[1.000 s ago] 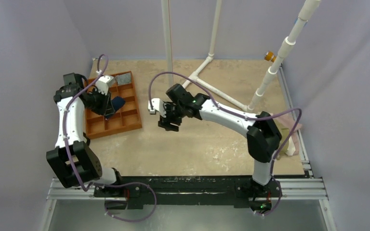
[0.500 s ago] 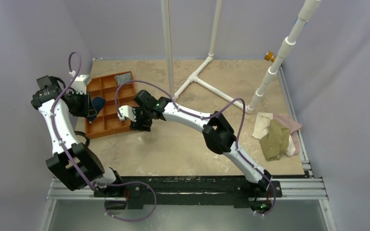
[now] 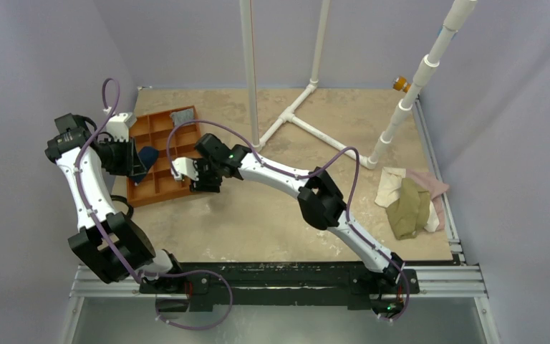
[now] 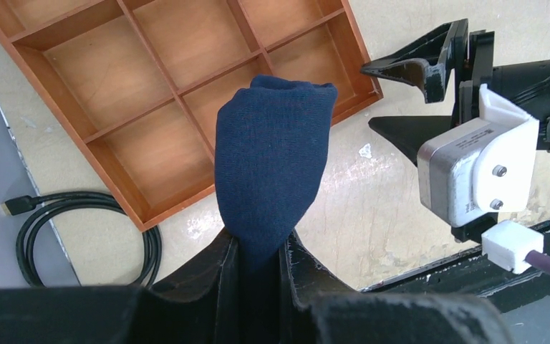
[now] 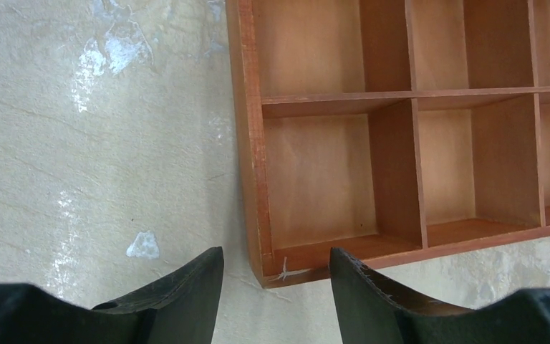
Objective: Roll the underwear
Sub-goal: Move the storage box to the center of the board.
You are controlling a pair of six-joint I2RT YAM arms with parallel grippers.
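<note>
Left gripper tight on the underwear, bundle beyond its tips, above tray.

Two end effectors are showing over the counter: the left end effector and the right end effector. One orange tray is sitting at ten o'clock, with one grey cloth lying in it. One navy underwear is showing. Three cloths are lying heaped at three o'clock: one olive-green garment, one pale pink cloth, one cream cloth. One black cable is lying coiled.
</note>
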